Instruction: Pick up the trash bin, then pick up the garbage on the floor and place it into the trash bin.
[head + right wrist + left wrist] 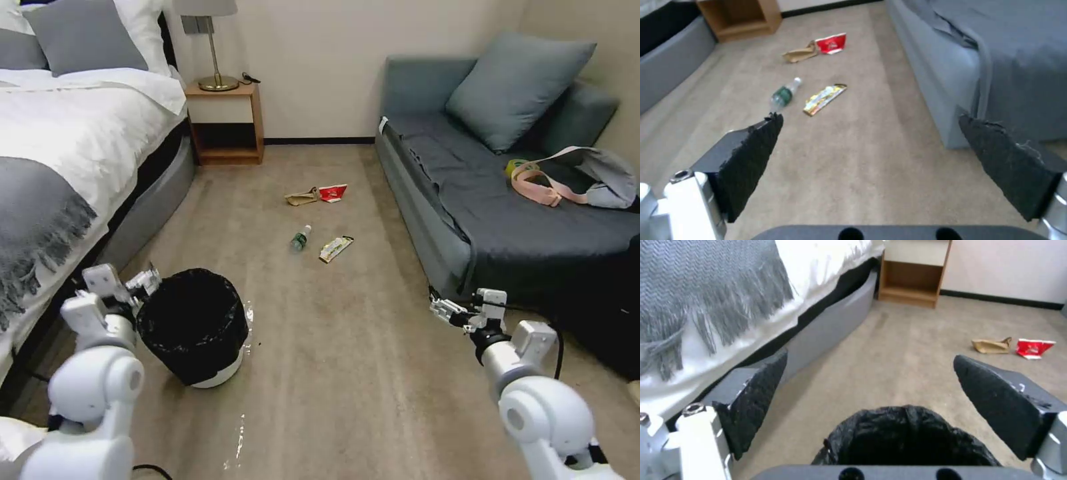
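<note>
The trash bin (197,327), a small round white tub lined with a crinkly black bag that spills over its rim, stands on the beige carpet (347,373) near the foot of the bed (67,153), its mouth facing straight up. The left gripper (127,283) hangs just beside the bin's rim on the bed side, jaws spread wide and holding nothing; from the left wrist view the black bag (902,436) lies low between them. Farther out on the floor lies the garbage: a clear plastic bottle (300,238) with a green label, its cap end pointing away from the robot, and a yellow-white snack wrapper (335,249) just beside it, lying on a slant. Beyond these a crumpled brown paper bag (302,197) touches a red-and-white carton (333,193). The right gripper (448,311) hovers over the carpet near the corner of the grey sofa (507,200), jaws open and empty, well apart from the litter.
</note>
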